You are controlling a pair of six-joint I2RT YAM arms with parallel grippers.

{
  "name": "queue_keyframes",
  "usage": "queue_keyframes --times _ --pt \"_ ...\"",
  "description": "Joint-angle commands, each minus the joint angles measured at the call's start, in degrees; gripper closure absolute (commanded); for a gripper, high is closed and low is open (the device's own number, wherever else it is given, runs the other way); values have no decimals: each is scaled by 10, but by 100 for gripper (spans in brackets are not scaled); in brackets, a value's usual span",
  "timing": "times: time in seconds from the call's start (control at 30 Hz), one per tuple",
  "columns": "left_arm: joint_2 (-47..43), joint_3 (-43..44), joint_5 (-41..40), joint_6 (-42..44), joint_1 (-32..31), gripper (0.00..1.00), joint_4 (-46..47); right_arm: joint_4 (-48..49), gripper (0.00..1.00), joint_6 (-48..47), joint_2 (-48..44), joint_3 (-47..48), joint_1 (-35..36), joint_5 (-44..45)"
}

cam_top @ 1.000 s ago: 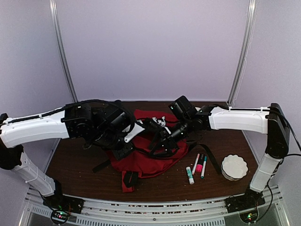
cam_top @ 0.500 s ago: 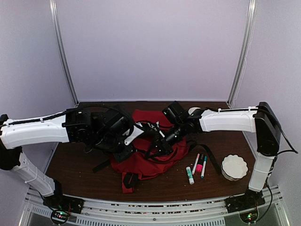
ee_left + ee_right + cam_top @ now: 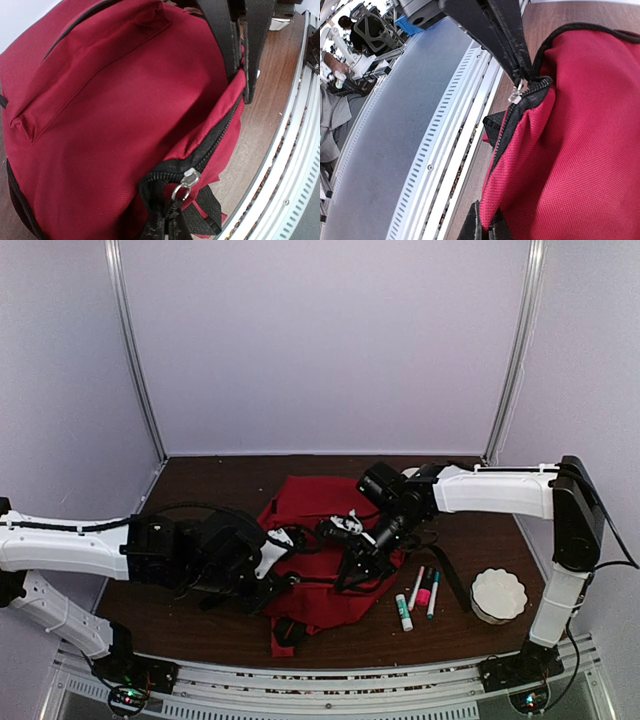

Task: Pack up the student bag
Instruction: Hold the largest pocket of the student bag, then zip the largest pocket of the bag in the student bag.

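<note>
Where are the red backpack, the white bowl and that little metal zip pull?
red backpack (image 3: pixel 305 502), top external view, bare red fabric at its far side.
white bowl (image 3: pixel 498 592), top external view, its bare inside.
zip pull (image 3: pixel 181 188), left wrist view, the metal ring.

The student bag (image 3: pixel 312 502) is showing red woven cloth, matt and with a fine grain. Its zip puller (image 3: pixel 184 183) is shining like bare metal, and the strap (image 3: pixel 202 212) is looking like black webbing. The table (image 3: pixel 200 480) is appearing as dark wood with a soft sheen. The white bowl (image 3: pixel 498 594) is perhaps glossy ceramic — too small to tell.
</note>
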Motion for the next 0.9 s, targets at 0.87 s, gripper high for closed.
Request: queue_keyframes --times 0.87 --pt "-80 41 -158 -96 163 100 -286 -192 100 -115 -92 -67 -167 195"
